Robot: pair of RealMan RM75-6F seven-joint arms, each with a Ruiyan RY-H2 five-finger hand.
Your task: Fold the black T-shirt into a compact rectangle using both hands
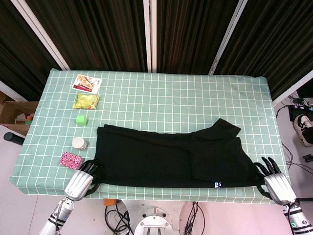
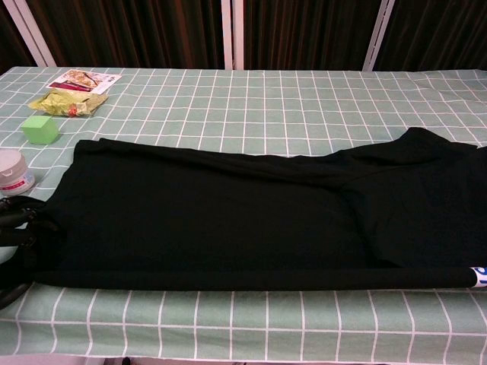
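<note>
The black T-shirt (image 1: 166, 159) (image 2: 228, 220) lies as a long folded band across the near part of the green checked table (image 1: 161, 93), its front hem close to the table's front edge. A white label (image 1: 216, 184) (image 2: 479, 275) shows near its front right corner. My left hand (image 1: 80, 180) (image 2: 19, 237) grips the shirt's near left corner with curled fingers. At the front right corner my right hand (image 1: 273, 180) pinches the shirt between thumb and fingers, the other fingers spread. The chest view does not show the right hand.
Along the table's left side lie a printed booklet (image 1: 87, 82) (image 2: 80, 80), a yellow-green packet (image 1: 86, 101) (image 2: 65, 103), a green cube (image 1: 81, 119) (image 2: 39, 129), a white jar (image 1: 78, 143) (image 2: 14, 172) and a pink patterned packet (image 1: 70, 160). Dark curtains hang behind.
</note>
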